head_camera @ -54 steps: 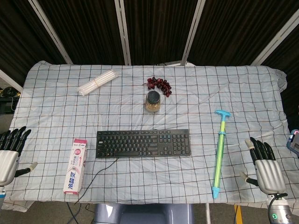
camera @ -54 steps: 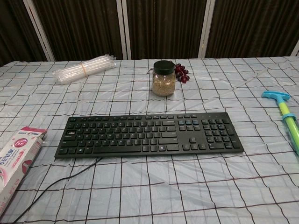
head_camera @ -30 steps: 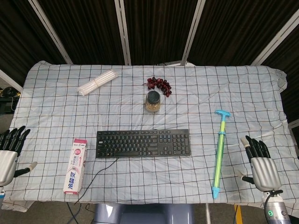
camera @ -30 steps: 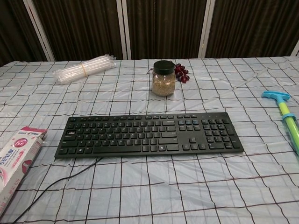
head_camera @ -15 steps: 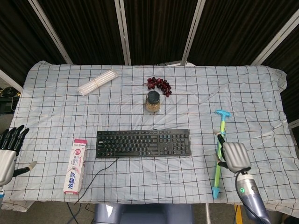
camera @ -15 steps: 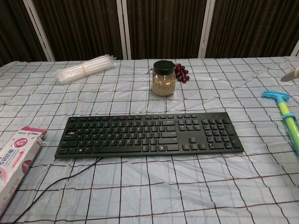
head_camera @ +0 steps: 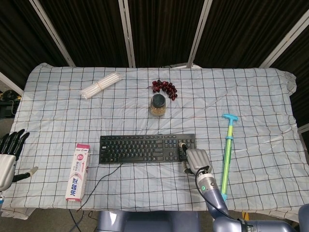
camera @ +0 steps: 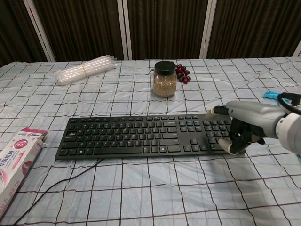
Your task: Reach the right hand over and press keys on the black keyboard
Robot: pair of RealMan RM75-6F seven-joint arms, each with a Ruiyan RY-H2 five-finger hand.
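Observation:
The black keyboard (head_camera: 145,148) (camera: 141,136) lies flat at the middle of the checked tablecloth, its cable trailing off the front left. My right hand (head_camera: 195,159) (camera: 247,123) hovers at the keyboard's right end, over the number pad. Most of its fingers are curled in, and one fingertip (camera: 215,111) reaches out over the top of the pad. I cannot tell whether any key is touched. My left hand (head_camera: 7,157) is held above the table's far left edge with its fingers spread and nothing in it; the chest view does not show it.
A jar (head_camera: 158,105) (camera: 165,79) of grain stands behind the keyboard, with dark grapes (head_camera: 164,87) beyond it. A toothpaste box (head_camera: 79,171) lies left of the keyboard, a green and blue pump toy (head_camera: 227,154) to the right, and a straw bundle (head_camera: 101,85) at the back left.
My right hand has swung in from the table's right edge, crossed over the pump toy, and now sits over the keyboard's right end. The left hand has barely moved.

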